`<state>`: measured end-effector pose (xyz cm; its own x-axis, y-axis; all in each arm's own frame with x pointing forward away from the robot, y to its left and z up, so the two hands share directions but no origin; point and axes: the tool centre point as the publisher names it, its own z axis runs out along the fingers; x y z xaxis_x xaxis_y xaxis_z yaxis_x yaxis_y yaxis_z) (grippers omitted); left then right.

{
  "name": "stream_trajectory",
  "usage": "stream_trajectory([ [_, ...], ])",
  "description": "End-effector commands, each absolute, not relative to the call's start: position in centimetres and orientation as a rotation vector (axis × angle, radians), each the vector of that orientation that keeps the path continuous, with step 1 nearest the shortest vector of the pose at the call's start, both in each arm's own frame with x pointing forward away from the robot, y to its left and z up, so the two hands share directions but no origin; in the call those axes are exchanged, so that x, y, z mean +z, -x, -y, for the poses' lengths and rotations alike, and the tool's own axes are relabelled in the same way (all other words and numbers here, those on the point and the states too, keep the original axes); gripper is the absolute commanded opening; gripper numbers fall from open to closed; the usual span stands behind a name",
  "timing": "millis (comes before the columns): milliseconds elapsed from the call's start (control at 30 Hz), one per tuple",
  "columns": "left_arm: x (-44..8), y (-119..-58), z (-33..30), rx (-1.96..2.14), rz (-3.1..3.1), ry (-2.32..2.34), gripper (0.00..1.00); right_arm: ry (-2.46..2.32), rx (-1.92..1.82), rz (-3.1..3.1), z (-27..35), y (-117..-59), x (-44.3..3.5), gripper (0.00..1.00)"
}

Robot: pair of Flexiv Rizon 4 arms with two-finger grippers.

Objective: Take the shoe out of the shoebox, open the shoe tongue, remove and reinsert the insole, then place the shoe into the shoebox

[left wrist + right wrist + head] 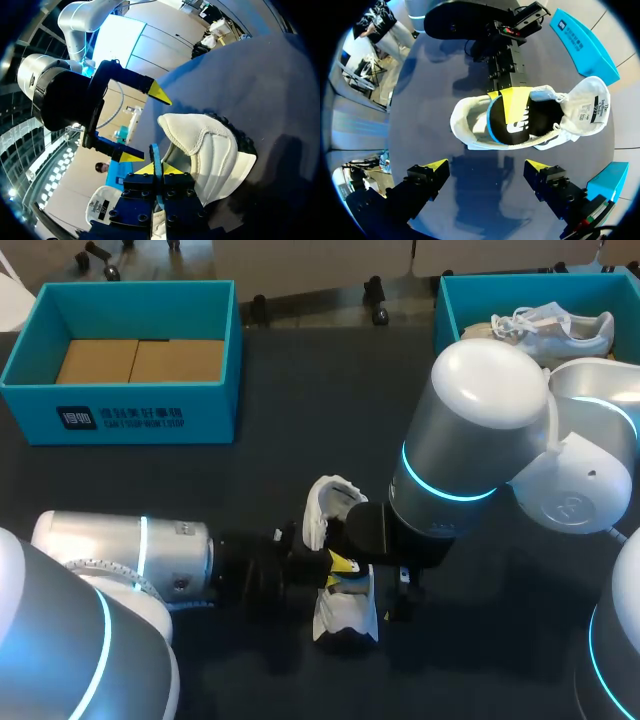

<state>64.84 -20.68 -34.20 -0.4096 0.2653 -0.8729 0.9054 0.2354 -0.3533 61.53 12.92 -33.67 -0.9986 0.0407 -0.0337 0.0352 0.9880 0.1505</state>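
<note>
A white shoe point(347, 617) lies on the dark table point(300, 450), its tongue point(590, 107) folded open. Inside it sits a black insole point(522, 127) with a blue rim. My left gripper point(340, 563) reaches in from the left and is shut on the insole's thin blue edge point(155, 159) at the shoe's opening. In the right wrist view the left gripper's yellow tips point(512, 100) pinch that edge. My right gripper point(485, 170) hangs open just to the right of the shoe, fingers wide apart and holding nothing. It also shows in the left wrist view as the right gripper point(145, 125) beyond the shoe's heel point(200, 142).
A teal shoebox point(215, 400) with a cardboard bottom stands at the back left. A second teal box point(450, 310) at the back right holds another white shoe point(560, 328). My right arm's large elbow point(480, 430) looms over the table's middle right.
</note>
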Motion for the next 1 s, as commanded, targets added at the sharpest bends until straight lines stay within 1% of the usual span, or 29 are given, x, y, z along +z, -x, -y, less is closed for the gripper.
stream_trajectory([
  [33,-34.3,-64.8,20.8,-1.189,-1.831,-1.068,0.0,-0.06,0.234,-3.095,-13.0,-61.5,-33.9,1.0],
  [133,-33.9,-64.3,20.6,-1.219,-1.835,-1.059,0.0,-0.06,0.234,-3.095,-13.0,-61.5,-33.9,1.0],
  [167,-33.8,-64.2,20.5,-1.238,-1.839,-1.053,0.12,-0.06,0.234,-3.095,-13.0,-61.5,-33.9,1.0],
  [200,-33.7,-64.0,20.4,-1.244,-1.839,-1.052,0.19,-0.06,0.234,-3.095,-13.0,-61.5,-33.9,1.0],
  [233,-33.6,-63.8,20.4,-1.257,-1.84,-1.048,0.23,-0.06,0.234,-3.095,-13.0,-61.5,-33.9,1.0],
  [300,-33.3,-63.5,20.3,-1.289,-1.847,-1.033,0.28,-0.06,0.234,-3.095,-13.0,-61.5,-33.9,1.0],
  [367,-33.0,-63.3,20.3,-1.321,-1.855,-1.018,0.3,-0.06,0.234,-3.095,-13.0,-61.5,-33.9,1.0],
  [567,-32.2,-62.8,20.4,-1.375,-1.883,-0.986,0.28,-0.06,0.234,-3.095,-13.0,-61.5,-33.9,1.0],
  [633,-32.0,-62.6,20.6,-1.387,-1.892,-0.989,0.25,-0.06,0.234,-3.095,-13.0,-61.5,-33.9,1.0],
  [767,-32.1,-62.4,21.1,-1.364,-1.891,-1.005,0.26,-0.06,0.234,-3.095,-13.0,-61.5,-33.9,1.0],
  [833,-32.4,-62.5,21.5,-1.342,-1.884,-1.014,0.17,-0.06,0.234,-3.095,-13.0,-61.5,-33.9,1.0],
  [900,-32.7,-62.6,21.6,-1.308,-1.864,-1.029,0.0,-0.06,0.234,-3.095,-13.0,-61.5,-33.9,1.0],
  [1000,-33.2,-63.0,21.7,-1.277,-1.85,-1.042,0.0,-0.06,0.234,-3.095,-13.0,-61.5,-33.9,1.0],
])
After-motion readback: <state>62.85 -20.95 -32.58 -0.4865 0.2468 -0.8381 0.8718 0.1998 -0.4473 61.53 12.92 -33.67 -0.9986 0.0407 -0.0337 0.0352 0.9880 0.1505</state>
